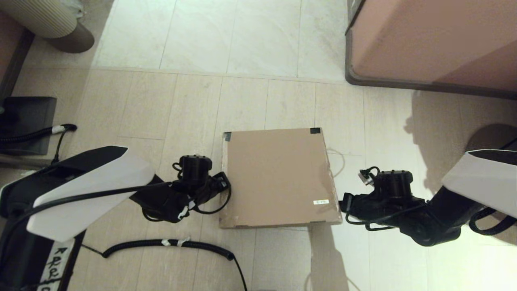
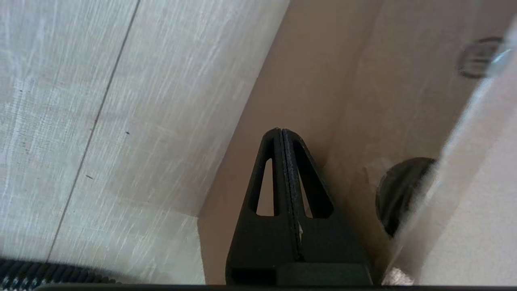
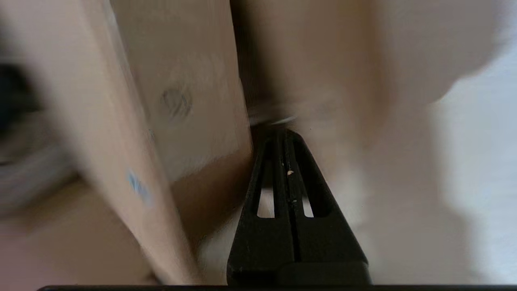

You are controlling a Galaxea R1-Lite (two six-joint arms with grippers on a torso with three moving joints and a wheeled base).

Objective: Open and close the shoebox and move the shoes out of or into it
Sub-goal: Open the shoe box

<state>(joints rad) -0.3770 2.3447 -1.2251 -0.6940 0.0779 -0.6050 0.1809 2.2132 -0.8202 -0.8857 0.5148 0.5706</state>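
Note:
The brown cardboard shoebox [image 1: 278,178] lies on the floor with its flap lid starting to lift, dark tape on the two far corners and a small white label [image 1: 321,201] near the front right. My left gripper [image 1: 221,184] is shut and presses against the box's left side [image 2: 347,101], just below the lid's edge, beside a round hole [image 2: 398,194]. My right gripper [image 1: 342,203] is shut too, its tips [image 3: 282,132] at the box's right side wall [image 3: 194,101] under the lid's rim [image 3: 121,161]. The shoes are hidden.
A large pinkish-brown cabinet [image 1: 428,40] stands at the far right. A ribbed beige cylinder [image 1: 44,16] and a dark base [image 1: 24,121] sit at the far left. A black corrugated cable [image 1: 169,243] crosses the floor in front of the box.

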